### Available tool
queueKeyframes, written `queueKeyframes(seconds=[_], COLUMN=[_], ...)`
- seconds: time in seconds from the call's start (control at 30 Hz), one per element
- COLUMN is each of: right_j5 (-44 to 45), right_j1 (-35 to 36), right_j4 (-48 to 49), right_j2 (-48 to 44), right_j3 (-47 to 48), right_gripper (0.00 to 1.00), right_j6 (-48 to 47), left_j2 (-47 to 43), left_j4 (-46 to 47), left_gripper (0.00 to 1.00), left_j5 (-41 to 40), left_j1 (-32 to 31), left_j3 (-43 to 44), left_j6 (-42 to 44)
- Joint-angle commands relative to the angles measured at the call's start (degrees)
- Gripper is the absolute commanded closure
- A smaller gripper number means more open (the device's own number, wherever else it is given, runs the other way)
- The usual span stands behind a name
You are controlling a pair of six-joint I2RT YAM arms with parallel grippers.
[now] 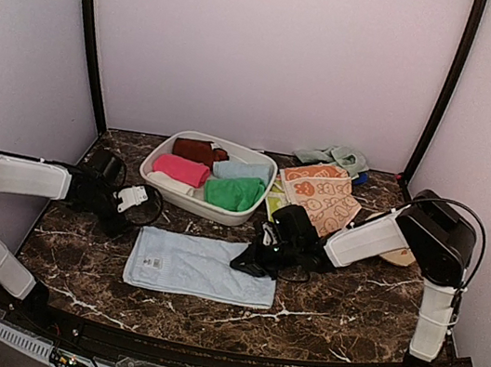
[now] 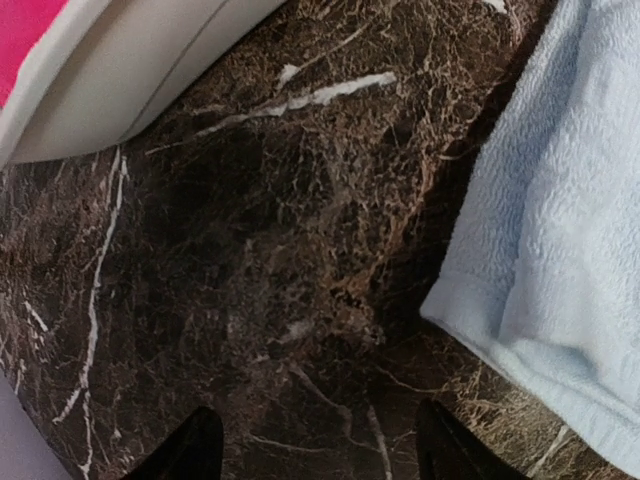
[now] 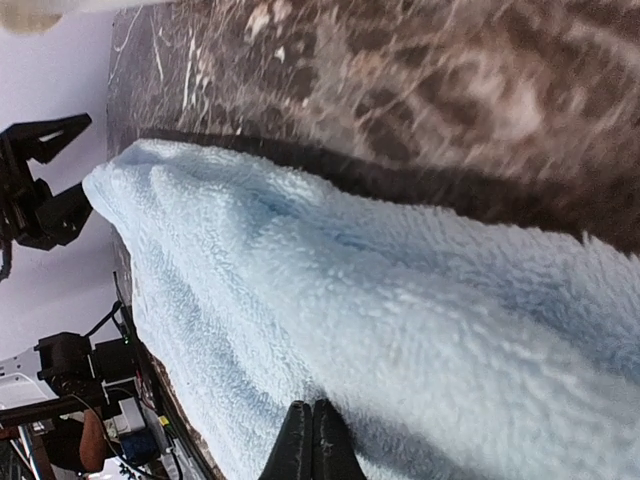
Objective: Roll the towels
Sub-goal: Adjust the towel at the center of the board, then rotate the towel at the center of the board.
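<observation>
A pale blue towel lies spread flat on the marble table. My right gripper is at its right end. In the right wrist view the fingers are pressed together over the fluffy towel, and nothing shows between them. My left gripper hovers just off the towel's far left corner. Its jaws stand open over bare marble, the towel's corner to their right. More towels lie in the basin: green, pink, dark red, pale blue.
The white oval basin stands behind the flat towel, its wall close to my left gripper. Peach printed towels lie right of it, a pale green cloth behind them. A tan disc peeks out under the right arm.
</observation>
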Motion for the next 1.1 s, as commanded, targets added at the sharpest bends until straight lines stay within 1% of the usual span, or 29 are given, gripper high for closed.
queueKeyframes(seconds=[0.0, 0.1, 0.17, 0.23, 0.3, 0.33, 0.4, 0.43, 0.53, 0.63, 0.83, 0.93, 1.07], right_j5=[-0.4, 1.1, 1.8, 1.8, 4.0, 5.2, 10.2, 11.1, 14.3, 17.2, 17.1, 16.4, 15.9], right_j1=[2.4, 2.2, 1.0, -0.8, -2.1, -2.3, -2.6, -2.6, -2.4, -0.9, 3.4, 6.8, 11.8], right_j4=[0.6, -5.4, -10.0, -13.9, -17.4, -21.2, -28.1, -29.7, -32.8, -34.5, -35.8, -35.8, -37.2], right_j2=[-3.2, -7.3, -9.7, -10.7, -10.1, -9.3, -6.9, -5.8, -4.3, -5.8, -8.8, -11.1, -13.3], right_j3=[-1.7, 1.3, 3.6, 5.0, 6.8, 8.0, 10.8, 11.3, 9.7, 5.8, -0.1, -2.1, -3.7], right_gripper=[1.00, 0.99, 0.98, 0.98, 0.98, 0.98, 1.00, 1.00, 1.00, 1.00, 1.00, 1.00, 1.00], right_j6=[4.4, 1.1, -0.8, -0.8, -6.9, -8.9, -12.4, -13.7, -14.7, -15.0, -13.6, -12.0, -9.9], left_j2=[-4.4, -6.2, -7.6, -9.0, -9.6, -9.3, -7.0, -5.5, -2.4, -1.4, -0.1, 0.8, 2.5], left_j4=[-1.9, -10.4, -15.9, -18.3, -18.3, -17.9, -17.0, -17.0, -15.1, -12.2, -6.7, -1.7, 5.2], left_gripper=[0.30, 0.31, 0.31, 0.31, 0.31, 0.32, 0.35, 0.36, 0.39, 0.39, 0.39, 0.39, 0.38], left_j5=[-0.5, 6.5, 10.7, 11.2, 13.2, 13.3, 11.0, 10.5, 8.9, 5.2, -3.2, -8.5, -13.7], left_j1=[-0.1, -0.3, -2.4, -7.4, -10.0, -10.9, -13.0, -13.6, -14.4, -14.5, -14.5, -14.5, -14.5], left_j3=[6.9, 12.7, 13.5, 10.7, 7.6, 6.2, 4.5, 4.0, 2.2, 0.0, -2.8, -3.3, -2.4], left_j6=[1.4, -0.3, 0.3, 1.3, 1.7, 1.6, 1.1, 0.8, 1.0, 2.4, 6.3, 8.9, 11.9])
